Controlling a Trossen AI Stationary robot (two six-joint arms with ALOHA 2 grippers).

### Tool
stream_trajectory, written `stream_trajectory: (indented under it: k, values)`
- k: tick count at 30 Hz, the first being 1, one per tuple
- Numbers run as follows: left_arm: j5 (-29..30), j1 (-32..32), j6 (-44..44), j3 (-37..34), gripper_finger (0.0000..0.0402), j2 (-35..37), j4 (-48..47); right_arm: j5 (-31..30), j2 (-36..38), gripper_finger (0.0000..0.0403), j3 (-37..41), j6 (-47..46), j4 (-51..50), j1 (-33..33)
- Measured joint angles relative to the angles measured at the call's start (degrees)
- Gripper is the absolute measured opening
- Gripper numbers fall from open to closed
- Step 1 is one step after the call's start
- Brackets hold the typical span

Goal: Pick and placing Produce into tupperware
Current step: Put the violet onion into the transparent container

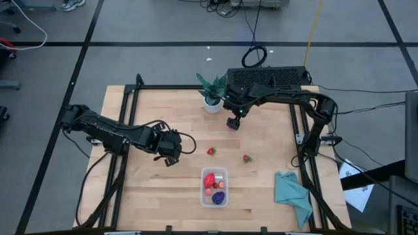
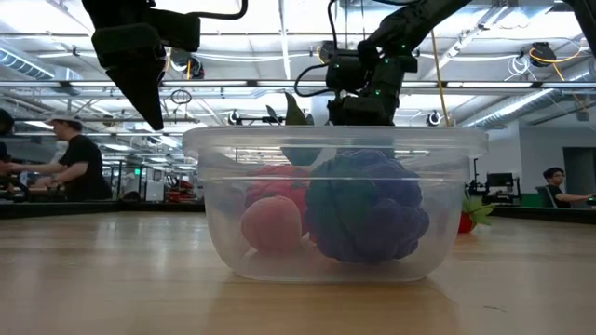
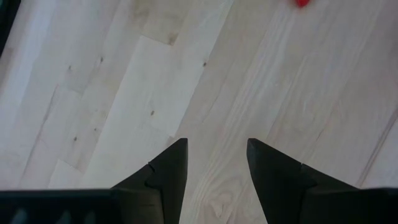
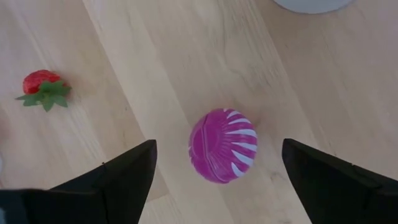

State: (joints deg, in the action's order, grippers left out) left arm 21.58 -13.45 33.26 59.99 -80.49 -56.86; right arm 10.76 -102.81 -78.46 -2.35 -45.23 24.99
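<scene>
Right gripper spread wide above a magenta ball; tupperware already part filled.

At the table's near edge, the clear tupperware (image 1: pixel 215 187) holds a red piece (image 1: pixel 209 179), a pinkish piece (image 2: pixel 272 224) and a dark purple piece (image 2: pixel 365 208). Just beyond it, two strawberries lie apart on the bare wood, one (image 1: pixel 211 151) toward the left, the other (image 1: pixel 247 158) toward the right. The left gripper (image 1: pixel 169 158) hovers over the table's left side, its fingers parted a little with nothing between them. Farther back, by the potted plant (image 1: pixel 211 89), the right gripper (image 4: pixel 214 163) stands fully open over the magenta ball (image 4: pixel 222 145), not touching it.
</scene>
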Motion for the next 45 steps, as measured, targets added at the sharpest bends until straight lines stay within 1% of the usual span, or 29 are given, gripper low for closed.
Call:
stream_trajectory:
  k: [8,17,30,45]
  values:
    - [0.0,0.0,0.0,0.0,0.0170,0.0,0.1,-0.1,-2.4,0.0338,0.1,0.1,-0.7,0.0]
    - [0.0,0.0,0.0,0.0,0.0170,0.0,0.1,-0.1,-2.2,0.0338,0.3,0.1,-0.4,0.3]
    - [0.0,0.0,0.0,0.0,0.0170,0.0,0.1,-0.2,-2.2,0.0338,3.5,0.0,1.8,0.5]
    - [0.0,0.0,0.0,0.0,0.0170,0.0,0.2,-0.2,-2.2,0.0338,3.6,-1.1,3.2,0.5]
